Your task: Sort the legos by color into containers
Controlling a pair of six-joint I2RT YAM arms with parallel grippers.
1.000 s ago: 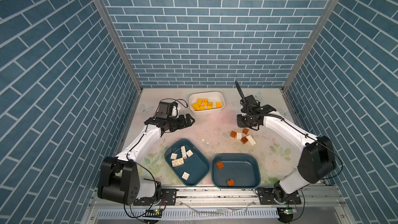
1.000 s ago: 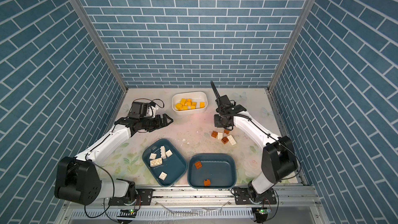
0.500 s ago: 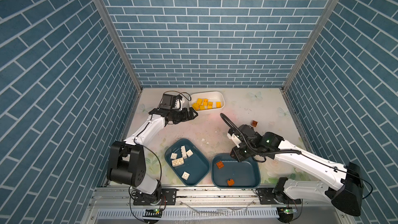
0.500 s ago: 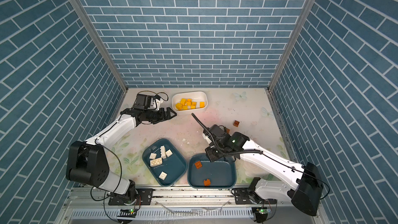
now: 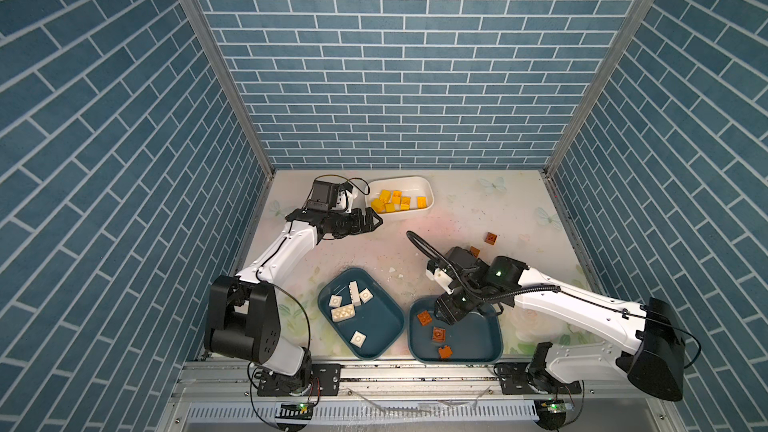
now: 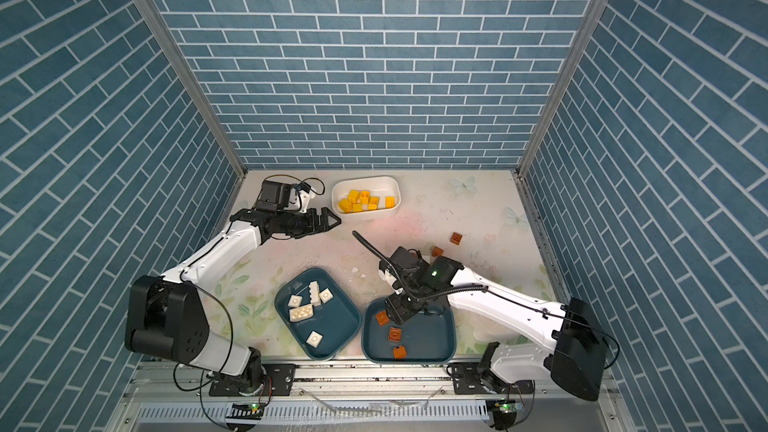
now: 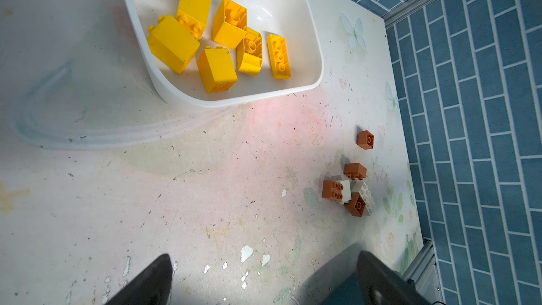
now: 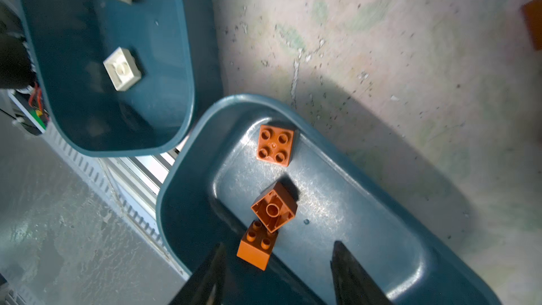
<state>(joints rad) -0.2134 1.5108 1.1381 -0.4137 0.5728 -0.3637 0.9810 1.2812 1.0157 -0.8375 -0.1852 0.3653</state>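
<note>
Since the earlier frame a third brown brick (image 8: 257, 246) has come into the right teal tub (image 5: 486, 347), and the right fingers (image 8: 352, 274) have parted. They now stand partly open above this tub, low and right of centre in both top views, and hold nothing. The brick lies free on the tub floor near one finger. It touches a second brown one that shows its studs.

As for the left fingers (image 7: 146, 283), they are wide open and empty, over the counter (image 5: 457, 209) just beside the white tub (image 5: 415, 185), which holds the yellow bricks (image 5: 395, 201). The white bricks (image 5: 343, 312) are in the left teal tub (image 5: 374, 328). Not yet sorted, at the right of the left wrist view, is a loose cluster (image 7: 347, 193) of brown and white bricks, with one brown brick apart from it.

These bricks look light, stiff and smooth, not fragile. I judge the best hold is on two flat opposite walls, not on the studs. In the cluster the neighbours touch, so a finger may push them. No brand, label or writing can be read anywhere.
</note>
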